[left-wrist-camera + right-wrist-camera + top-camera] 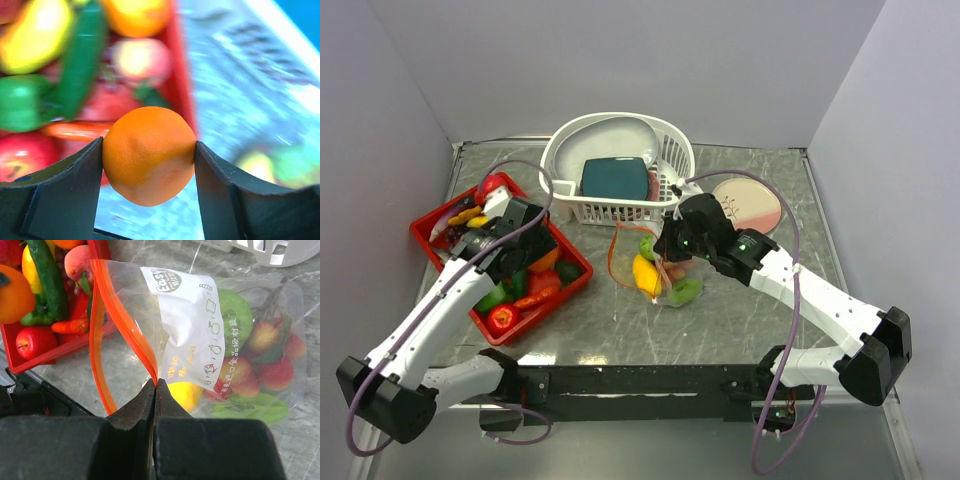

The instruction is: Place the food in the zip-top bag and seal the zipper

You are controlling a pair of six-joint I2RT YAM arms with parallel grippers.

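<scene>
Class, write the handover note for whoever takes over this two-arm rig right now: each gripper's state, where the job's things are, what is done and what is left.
Left gripper: jaws closed on an orange, over the red tray.
Right gripper: jaws shut on the zipper, holding the zip-top bag by its open mouth.
Done: a mango and several other pieces lie inside the bag.
Left: bag the orange and the food in the tray, then seal the zipper.
</scene>
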